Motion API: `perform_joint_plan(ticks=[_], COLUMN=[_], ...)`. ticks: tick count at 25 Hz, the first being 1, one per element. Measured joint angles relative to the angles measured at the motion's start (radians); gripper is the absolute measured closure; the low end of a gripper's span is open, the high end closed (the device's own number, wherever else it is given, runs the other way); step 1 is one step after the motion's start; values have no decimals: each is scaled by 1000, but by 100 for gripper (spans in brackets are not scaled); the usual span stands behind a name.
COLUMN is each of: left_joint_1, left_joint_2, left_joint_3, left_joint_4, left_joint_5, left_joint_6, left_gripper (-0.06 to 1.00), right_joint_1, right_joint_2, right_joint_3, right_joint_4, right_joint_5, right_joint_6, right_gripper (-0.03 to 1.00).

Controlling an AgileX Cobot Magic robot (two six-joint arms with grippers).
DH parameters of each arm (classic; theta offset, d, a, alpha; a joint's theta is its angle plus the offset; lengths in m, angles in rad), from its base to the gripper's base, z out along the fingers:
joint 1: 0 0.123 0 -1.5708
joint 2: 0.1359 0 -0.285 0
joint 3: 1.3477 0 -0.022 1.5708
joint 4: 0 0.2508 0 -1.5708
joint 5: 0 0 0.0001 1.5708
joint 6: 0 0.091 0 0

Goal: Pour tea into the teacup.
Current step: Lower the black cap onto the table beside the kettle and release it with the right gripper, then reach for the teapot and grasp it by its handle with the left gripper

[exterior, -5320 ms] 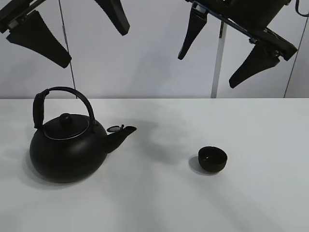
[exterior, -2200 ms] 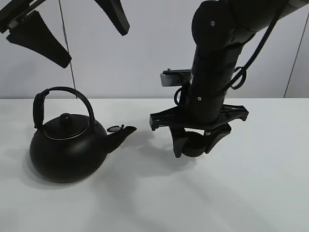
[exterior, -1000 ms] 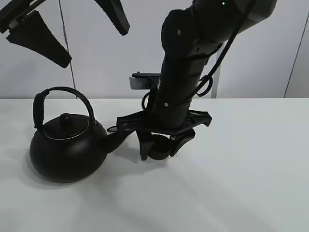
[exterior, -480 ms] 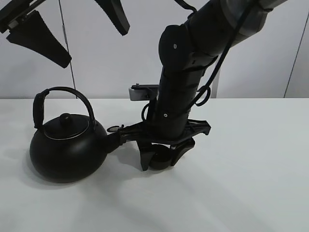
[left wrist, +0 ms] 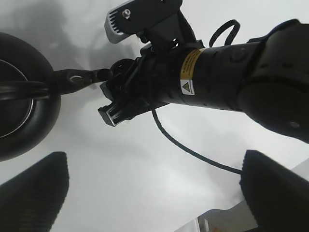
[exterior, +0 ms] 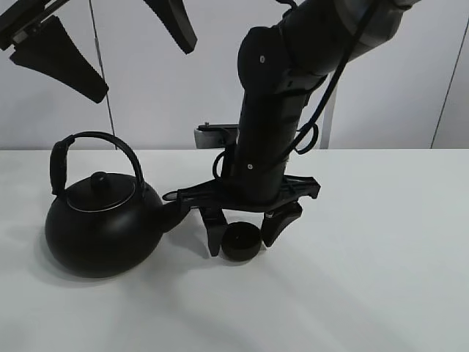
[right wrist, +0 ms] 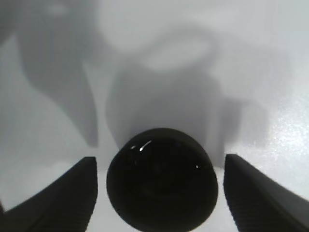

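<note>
The small black teacup [exterior: 241,244] stands on the white table [exterior: 381,279], just right of the spout of the big black kettle [exterior: 101,224]. My right gripper [exterior: 243,236] points straight down over the cup and is open, one finger on each side. In the right wrist view a thin gap shows between the teacup [right wrist: 161,186] and each of the fingers [right wrist: 58,203]. My left gripper [exterior: 142,70] hangs open high above the kettle, holding nothing. The left wrist view looks down on the kettle [left wrist: 19,111], its spout [left wrist: 79,79] and the right arm [left wrist: 217,79].
The kettle's arched handle [exterior: 91,139] stands upright. A white wall [exterior: 220,88] closes the back of the table, with a pale vertical post [exterior: 330,117] behind the right arm. The right arm's cable [left wrist: 193,152] hangs in a loop beside its wrist.
The right gripper, shut on the teacup a second ago, has opened. The cup now stands free on the table by the spout. The left arm has not moved.
</note>
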Motion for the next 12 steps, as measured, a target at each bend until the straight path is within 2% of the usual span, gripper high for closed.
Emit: perform_joint_plan(ticks=[7, 12], left_joint_1=[0, 0], left_joint_2=[0, 0], left_joint_3=[0, 0], left_joint_4=[0, 0], left_joint_5=[0, 0], left_joint_6=[0, 0], left_gripper=[25, 25], right_joint_1=[0, -38], right_joint_2=[-17, -72], right_joint_3=[-98, -132], right_joint_4=[-27, -43], right_joint_5=[146, 239], right_joint_6=[-3, 1], right_gripper=[36, 34])
